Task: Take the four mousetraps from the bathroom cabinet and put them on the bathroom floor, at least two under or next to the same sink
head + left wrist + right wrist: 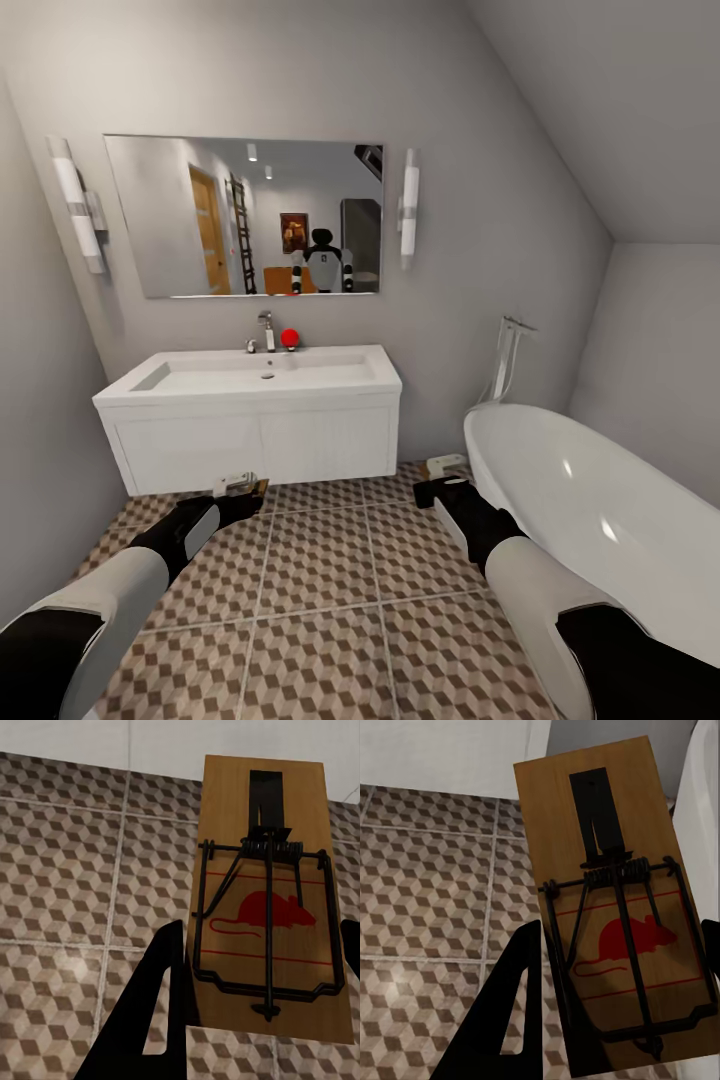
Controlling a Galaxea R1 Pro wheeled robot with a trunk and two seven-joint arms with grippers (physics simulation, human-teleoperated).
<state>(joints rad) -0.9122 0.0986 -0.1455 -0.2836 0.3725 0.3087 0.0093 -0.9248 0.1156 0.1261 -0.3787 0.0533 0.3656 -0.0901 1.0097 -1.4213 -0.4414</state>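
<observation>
My left gripper (236,497) hangs low in front of the white vanity (300,440), shut on a mousetrap (240,483). In the left wrist view that mousetrap (266,900) is a light wooden board with black wire and a red mouse print, clamped between black fingers (161,997) above the cube-patterned floor (67,870). My right gripper (440,488) is shut on a second mousetrap (446,465) (611,907) beside the bathtub's far end. The sink (265,372) with its chrome tap (266,330) tops the vanity. The cabinet is out of view.
A white oval bathtub (600,520) fills the right side, with a standing tap (508,350) behind it. A small red object (290,339) sits on the sink's back edge. A mirror (245,215) hangs above. Open tiled floor (320,600) lies between my arms.
</observation>
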